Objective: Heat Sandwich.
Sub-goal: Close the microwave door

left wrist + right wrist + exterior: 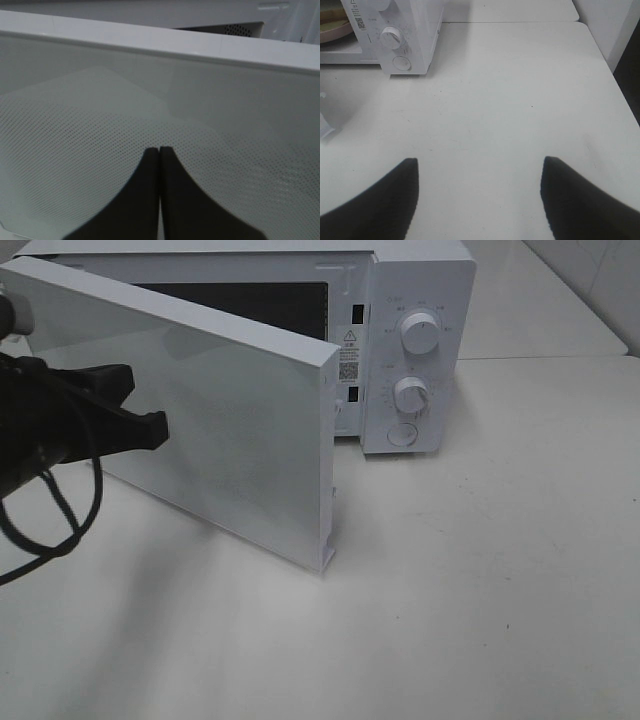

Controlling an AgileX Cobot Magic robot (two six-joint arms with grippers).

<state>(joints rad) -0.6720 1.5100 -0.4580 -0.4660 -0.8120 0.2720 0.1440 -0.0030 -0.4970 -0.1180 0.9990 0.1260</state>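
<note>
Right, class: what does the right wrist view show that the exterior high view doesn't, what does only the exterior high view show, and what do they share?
Only the right wrist view: the right gripper, open above the table, and a sliver of what looks like the sandwich on a pink plate inside the microwave. Only the exterior high view: the left gripper, shut, beside the outer face of the half-open door. Both: the lower knob, the round button and the table.
</note>
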